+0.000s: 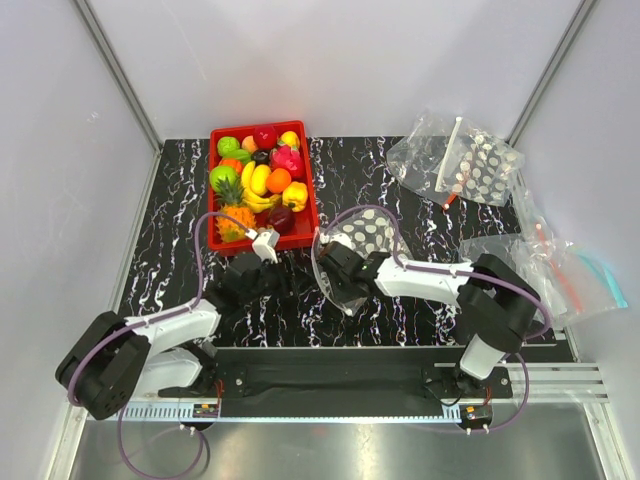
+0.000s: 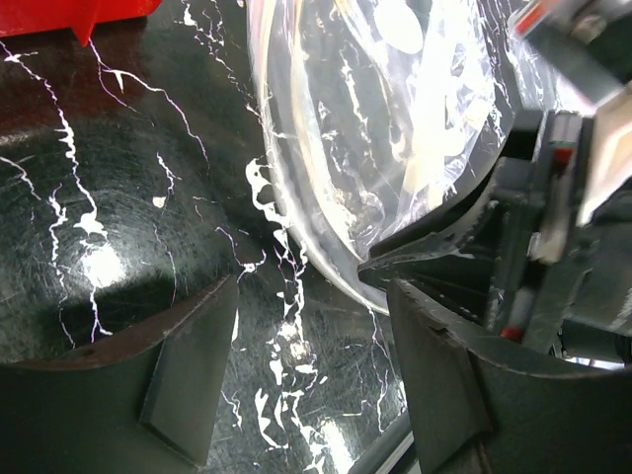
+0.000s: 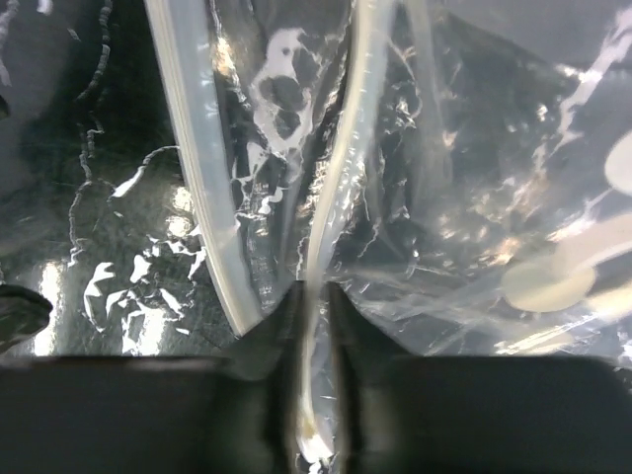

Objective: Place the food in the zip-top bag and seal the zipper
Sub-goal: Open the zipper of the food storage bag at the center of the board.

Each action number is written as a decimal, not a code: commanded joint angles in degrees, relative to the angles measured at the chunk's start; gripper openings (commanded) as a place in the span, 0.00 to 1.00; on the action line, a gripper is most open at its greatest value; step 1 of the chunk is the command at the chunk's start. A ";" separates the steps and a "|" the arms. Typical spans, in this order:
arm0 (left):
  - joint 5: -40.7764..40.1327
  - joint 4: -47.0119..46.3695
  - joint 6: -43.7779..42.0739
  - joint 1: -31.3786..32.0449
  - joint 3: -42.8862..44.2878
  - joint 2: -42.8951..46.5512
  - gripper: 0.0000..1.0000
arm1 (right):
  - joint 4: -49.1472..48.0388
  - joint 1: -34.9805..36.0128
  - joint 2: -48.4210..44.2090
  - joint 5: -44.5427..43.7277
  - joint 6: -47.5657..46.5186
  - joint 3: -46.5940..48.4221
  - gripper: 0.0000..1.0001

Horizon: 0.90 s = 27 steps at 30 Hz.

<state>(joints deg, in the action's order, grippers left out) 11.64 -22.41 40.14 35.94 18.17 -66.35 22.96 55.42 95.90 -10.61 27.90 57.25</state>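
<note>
The zip-top bag [image 1: 362,240], clear with white dots, lies mid-table with its mouth gaping to the left. My right gripper [image 1: 328,262] is shut on one side of its zipper [image 3: 341,188]. The other zipper strip [image 3: 202,217] curves away to the left. My left gripper [image 2: 311,380] stands open over bare table just outside the bag's mouth [image 2: 296,197], nothing between its fingers [image 2: 188,375]. The food, including a pineapple [image 1: 232,215] and a yellow pepper [image 1: 295,195], sits in the red basket [image 1: 304,160]. I see no food inside the bag.
More clear bags lie at the back right [image 1: 465,160] and at the right edge [image 1: 560,265]. The red basket's corner [image 2: 89,15] is close beyond my left gripper. The right gripper's body [image 2: 553,227] crowds the right of the left wrist view.
</note>
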 commanded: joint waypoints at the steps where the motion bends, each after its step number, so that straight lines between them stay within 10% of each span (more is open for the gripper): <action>1: 1.02 -5.27 -0.41 0.27 2.65 -2.02 0.66 | 0.51 1.36 1.05 -3.89 0.75 1.10 0.16; 8: 1.63 -7.56 0.11 1.15 3.36 -5.11 0.64 | -2.04 2.94 -5.18 -7.31 -0.21 -1.62 0.00; 27: 2.34 -12.83 2.31 1.85 4.41 -5.38 0.70 | -6.17 7.25 -17.59 -11.36 -1.09 -8.39 0.00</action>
<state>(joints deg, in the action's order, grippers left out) 13.56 -30.46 42.15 37.54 20.12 -73.54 18.72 61.65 79.64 -19.09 27.40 48.97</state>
